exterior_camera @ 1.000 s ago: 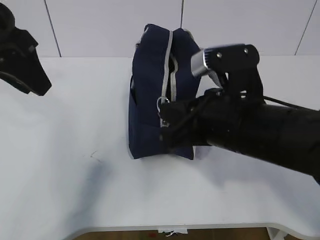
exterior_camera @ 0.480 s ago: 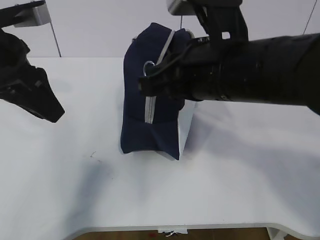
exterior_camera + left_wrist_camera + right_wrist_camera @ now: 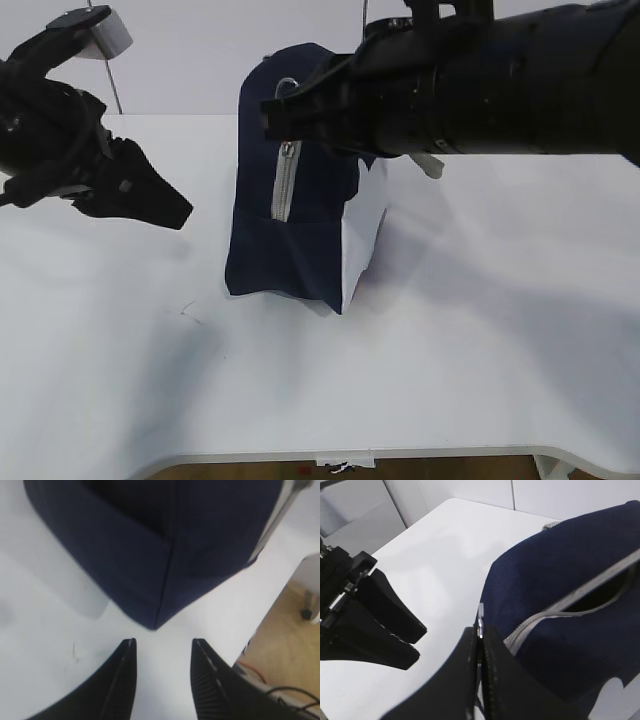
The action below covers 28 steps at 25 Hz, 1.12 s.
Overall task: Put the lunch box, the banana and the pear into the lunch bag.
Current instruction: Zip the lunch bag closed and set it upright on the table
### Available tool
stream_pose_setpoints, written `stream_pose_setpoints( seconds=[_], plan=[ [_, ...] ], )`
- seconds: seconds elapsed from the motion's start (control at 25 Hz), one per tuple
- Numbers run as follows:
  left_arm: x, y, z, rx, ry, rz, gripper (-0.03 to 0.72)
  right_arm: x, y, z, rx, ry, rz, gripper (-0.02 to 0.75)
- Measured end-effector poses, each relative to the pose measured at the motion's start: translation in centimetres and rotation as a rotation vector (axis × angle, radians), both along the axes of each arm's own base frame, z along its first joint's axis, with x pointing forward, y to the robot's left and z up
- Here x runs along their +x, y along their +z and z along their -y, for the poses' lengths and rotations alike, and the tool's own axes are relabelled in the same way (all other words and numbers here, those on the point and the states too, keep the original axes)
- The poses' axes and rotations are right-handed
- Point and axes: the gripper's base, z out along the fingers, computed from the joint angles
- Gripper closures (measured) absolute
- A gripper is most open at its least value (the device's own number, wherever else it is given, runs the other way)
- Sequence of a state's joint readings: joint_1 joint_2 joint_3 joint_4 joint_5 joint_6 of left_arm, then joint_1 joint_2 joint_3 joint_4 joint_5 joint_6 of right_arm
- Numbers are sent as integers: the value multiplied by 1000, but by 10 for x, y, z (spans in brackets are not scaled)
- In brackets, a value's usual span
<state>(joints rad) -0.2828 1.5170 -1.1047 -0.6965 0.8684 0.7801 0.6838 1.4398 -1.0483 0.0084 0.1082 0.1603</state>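
The navy lunch bag (image 3: 300, 235) stands on the white table with its white end panel (image 3: 360, 240) turned to the right. My right gripper (image 3: 272, 108) is at the bag's top, shut on the metal ring pull (image 3: 480, 614) of the grey zipper (image 3: 284, 180). In the right wrist view the zipper gapes open further along (image 3: 600, 595). My left gripper (image 3: 164, 642) hangs open and empty just short of the bag's lower corner (image 3: 155, 622), to the bag's left (image 3: 180, 212). The lunch box, banana and pear are out of view.
The white table (image 3: 450, 380) runs out at a front edge (image 3: 400, 455). In the left wrist view the table's edge and wooden floor (image 3: 285, 630) lie close to the bag. A white panelled wall (image 3: 200, 40) stands behind.
My right gripper has risen and shifted left with the ring pull, drawing the bag's top up and over to the left. The left gripper has swung right, closer to the bag.
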Motion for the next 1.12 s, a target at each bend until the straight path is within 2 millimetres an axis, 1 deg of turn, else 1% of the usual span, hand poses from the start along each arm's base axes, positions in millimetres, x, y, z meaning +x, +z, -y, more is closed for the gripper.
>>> stream_pose_setpoints(
  seconds=[0.12,0.24,0.36,0.48,0.8,1.0,1.12],
  plan=[
    [1,-2,5,-70,-11,33,401,0,0,0,-6,3,5,747],
    [3,-9,7,-95,-10,19,351,2,-3,-2,-11,3,1,747],
    [5,-12,9,-102,-12,14,320,8,-14,-7,-32,5,-16,747],
    [6,-12,9,-107,-17,34,314,13,-23,-11,-30,3,-23,747],
    [10,-11,10,-126,-8,64,313,14,-15,-11,9,3,27,747],
    [14,-15,13,-146,-15,68,313,14,-14,-11,17,4,40,747],
    [17,-22,14,-145,-17,55,313,14,-12,-11,22,4,46,747]
  ],
)
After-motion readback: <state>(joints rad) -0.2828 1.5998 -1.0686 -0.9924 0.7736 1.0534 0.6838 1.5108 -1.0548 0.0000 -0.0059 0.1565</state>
